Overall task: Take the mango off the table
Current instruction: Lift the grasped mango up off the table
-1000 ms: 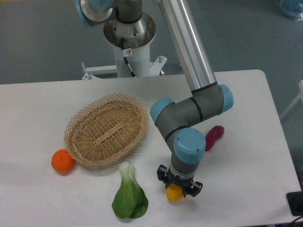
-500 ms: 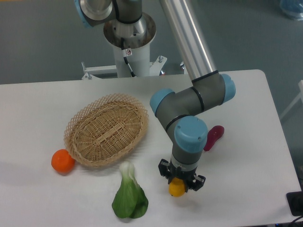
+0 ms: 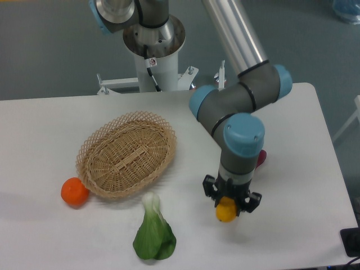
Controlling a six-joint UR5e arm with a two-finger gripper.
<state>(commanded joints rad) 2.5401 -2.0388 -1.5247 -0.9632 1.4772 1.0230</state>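
Note:
My gripper (image 3: 229, 207) points straight down over the front right part of the white table (image 3: 304, 225). It is shut on the yellow-orange mango (image 3: 226, 212), whose lower end shows below the black fingers; the upper part is hidden by the wrist. The mango appears held a little above the tabletop.
A wicker basket (image 3: 126, 153) lies left of centre. A round orange (image 3: 75, 191) sits at its front left. A green leafy vegetable (image 3: 153, 233) lies near the front edge, left of the gripper. A dark-pink vegetable (image 3: 261, 158) peeks out behind the arm on the right.
The arm has carried the mango to the right and slightly up, away from the green vegetable. The other objects have not moved.

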